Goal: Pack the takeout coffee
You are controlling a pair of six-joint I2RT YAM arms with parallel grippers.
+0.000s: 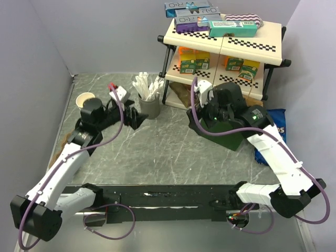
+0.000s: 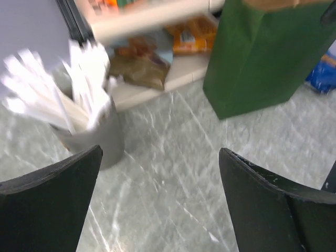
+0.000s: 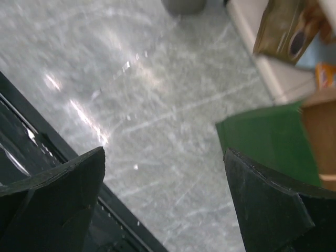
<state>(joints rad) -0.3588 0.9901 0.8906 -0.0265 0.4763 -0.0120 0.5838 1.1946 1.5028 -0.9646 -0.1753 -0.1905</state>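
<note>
Left gripper (image 2: 160, 157) gapes empty beside cutlery holder (image 2: 100, 139), green bag (image 2: 262, 58) beyond.

Surroundings on the grey marbled table (image 1: 168, 157)
A grey holder (image 1: 149, 108) filled with white cutlery (image 1: 147, 86) is set just beside a three-tier shelf (image 1: 194, 37), on which boxes (image 1: 210, 18) are stacked. A lidless cream cup (image 1: 85, 99) is placed near the left wall, and a blue snack bag (image 1: 274, 131) is laid at the right.

The takeout coffee is hidden in both wrist views
</note>
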